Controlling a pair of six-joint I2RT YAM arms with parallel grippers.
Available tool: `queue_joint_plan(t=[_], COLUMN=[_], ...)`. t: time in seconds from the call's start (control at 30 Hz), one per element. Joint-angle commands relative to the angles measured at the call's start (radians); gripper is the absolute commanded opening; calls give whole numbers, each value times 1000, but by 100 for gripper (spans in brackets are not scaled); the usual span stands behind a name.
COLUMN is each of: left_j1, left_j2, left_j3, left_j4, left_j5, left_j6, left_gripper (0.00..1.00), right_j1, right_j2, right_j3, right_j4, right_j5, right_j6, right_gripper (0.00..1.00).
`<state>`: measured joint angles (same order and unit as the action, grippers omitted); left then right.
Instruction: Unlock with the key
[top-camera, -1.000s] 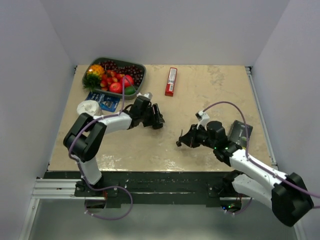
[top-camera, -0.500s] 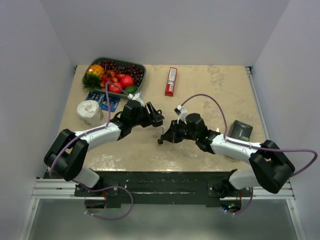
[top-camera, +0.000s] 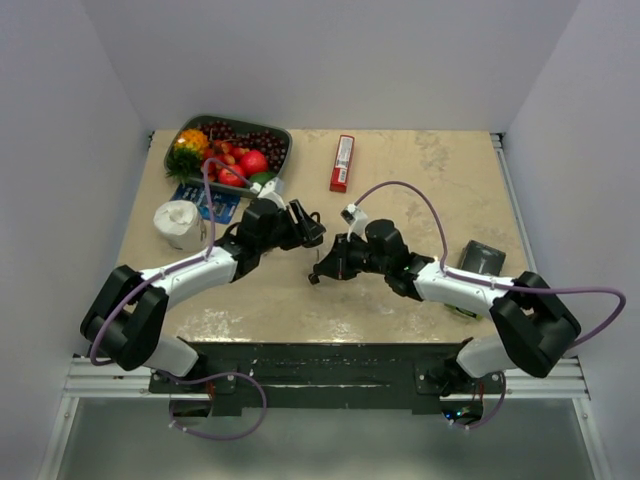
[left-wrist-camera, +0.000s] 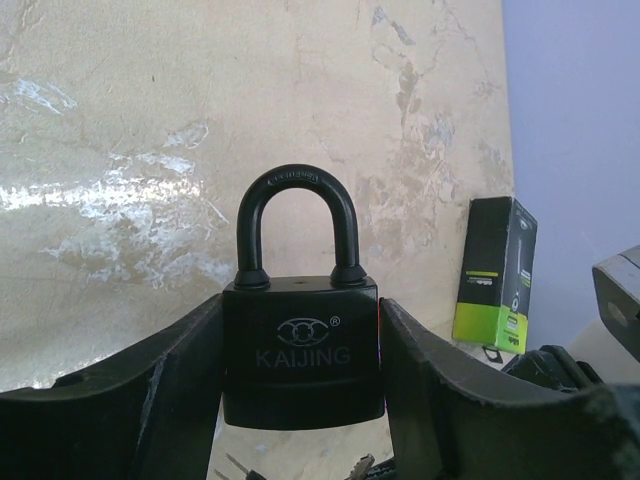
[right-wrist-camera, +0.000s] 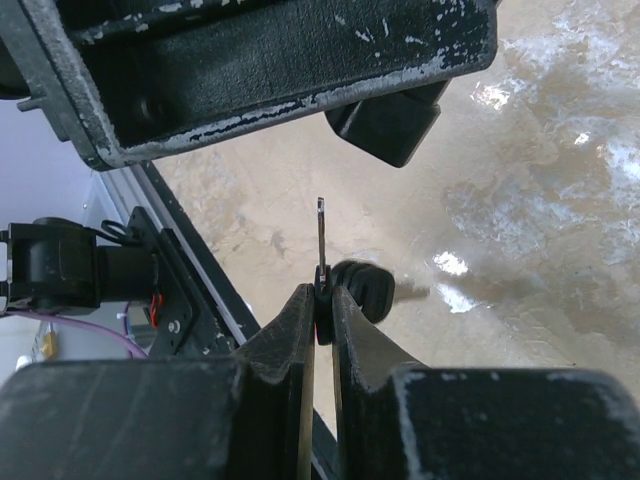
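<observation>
One overhead camera, two wrist close-ups.
The top camera looks steeply down from above and behind the arm bases, far enough off to hold the whole worktop (top-camera: 420, 180) and both arms. The left wrist camera sits just behind the left end effector (left-wrist-camera: 300, 315) and faces across the worktop toward the green-and-black box (left-wrist-camera: 495, 270), which the overhead view also shows. The right wrist camera peers along the right end effector (right-wrist-camera: 322, 300), close in, toward the worktop's near edge.

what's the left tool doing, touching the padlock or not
Touching. In the left wrist view the padlock sits clamped between the fingers of the left tool, no gap either side.
</observation>
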<state>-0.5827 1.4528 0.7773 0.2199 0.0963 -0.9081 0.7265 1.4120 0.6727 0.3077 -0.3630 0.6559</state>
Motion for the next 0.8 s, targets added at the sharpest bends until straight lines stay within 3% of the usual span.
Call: queue_joint_plan(t=[0.0, 0.77], left_j1=[-16, -85], left_j2=[-39, -98], left_j3=[22, 45], left_j4=[111, 79], left_j5=[-21, -93], left_j6=[26, 110], left_gripper=[0, 0], right_j1=[5, -7], right_j2=[18, 50], right_j3=[48, 64], right_j4=[45, 45], right_j5=[-39, -56], right_j6=[4, 25], right_gripper=[0, 0])
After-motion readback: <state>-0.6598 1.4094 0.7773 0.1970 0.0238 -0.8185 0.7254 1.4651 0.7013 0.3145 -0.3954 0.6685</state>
